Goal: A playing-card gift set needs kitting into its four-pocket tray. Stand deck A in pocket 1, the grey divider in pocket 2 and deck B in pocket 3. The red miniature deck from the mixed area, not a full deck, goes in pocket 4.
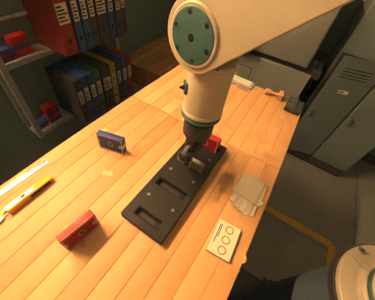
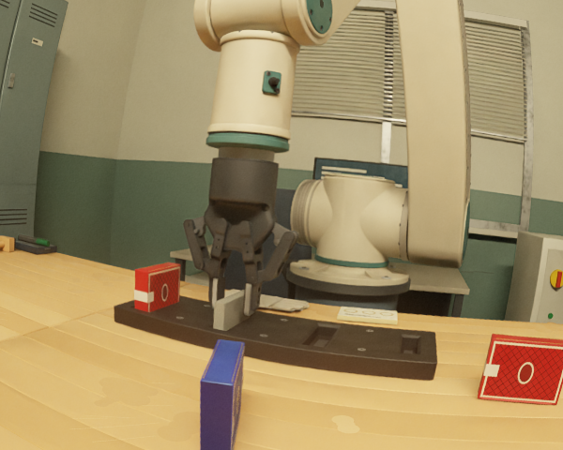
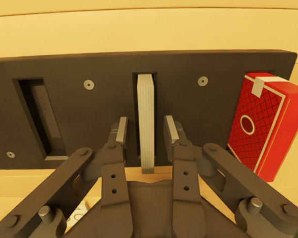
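Observation:
My gripper (image 3: 146, 128) (image 2: 231, 293) (image 1: 190, 158) is open and holds nothing. It stands straddling the grey divider (image 3: 145, 120) (image 2: 228, 312) (image 1: 197, 164), which stands on edge in the second pocket of the dark tray (image 1: 175, 190) (image 2: 277, 336). A red deck (image 3: 263, 123) (image 2: 157, 287) (image 1: 212, 143) stands in the end pocket beside it. The two other pockets (image 1: 171, 188) (image 1: 147, 215) hold nothing. A blue deck (image 1: 111, 141) (image 2: 221, 395) stands on the table left of the tray. A second red deck (image 1: 78, 229) (image 2: 524, 369) stands near the tray's other end.
The robot's base (image 2: 352, 232) rises behind the tray. A folded grey cloth (image 1: 249, 193) and a white card (image 1: 224, 240) lie right of the tray near the table edge. A yellow cutter (image 1: 28, 193) and a ruler lie at the far left.

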`<state>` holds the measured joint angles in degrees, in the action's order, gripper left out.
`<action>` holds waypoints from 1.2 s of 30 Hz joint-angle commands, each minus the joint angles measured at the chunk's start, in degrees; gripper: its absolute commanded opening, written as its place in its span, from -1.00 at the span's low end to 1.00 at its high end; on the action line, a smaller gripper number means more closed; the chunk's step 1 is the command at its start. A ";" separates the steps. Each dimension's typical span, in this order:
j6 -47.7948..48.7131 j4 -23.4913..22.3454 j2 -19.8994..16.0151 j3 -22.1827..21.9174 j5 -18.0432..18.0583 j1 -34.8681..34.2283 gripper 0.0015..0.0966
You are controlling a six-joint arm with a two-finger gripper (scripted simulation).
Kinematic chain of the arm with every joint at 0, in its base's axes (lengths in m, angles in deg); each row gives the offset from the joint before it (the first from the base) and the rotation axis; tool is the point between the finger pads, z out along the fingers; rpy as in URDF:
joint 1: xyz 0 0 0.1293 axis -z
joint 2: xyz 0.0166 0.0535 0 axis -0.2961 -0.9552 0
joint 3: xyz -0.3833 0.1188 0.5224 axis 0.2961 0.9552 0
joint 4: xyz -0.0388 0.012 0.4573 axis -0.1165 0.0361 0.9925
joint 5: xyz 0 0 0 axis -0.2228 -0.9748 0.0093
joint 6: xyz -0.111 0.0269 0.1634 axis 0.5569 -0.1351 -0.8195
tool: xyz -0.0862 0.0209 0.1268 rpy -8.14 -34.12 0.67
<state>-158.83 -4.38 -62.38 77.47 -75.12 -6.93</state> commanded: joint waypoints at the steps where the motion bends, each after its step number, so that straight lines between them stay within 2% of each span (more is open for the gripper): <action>1: 0.00 0.00 0.04 -0.03 0.00 0.00 -0.19; 8: 0.00 0.00 0.33 -0.27 -0.53 0.00 -0.19; 15: 0.01 0.00 1.43 -1.20 -2.54 0.01 -0.19; 36: 0.03 0.00 6.63 -7.33 -13.89 0.03 -0.19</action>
<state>-158.80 -4.38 -55.74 70.12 -89.10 -6.90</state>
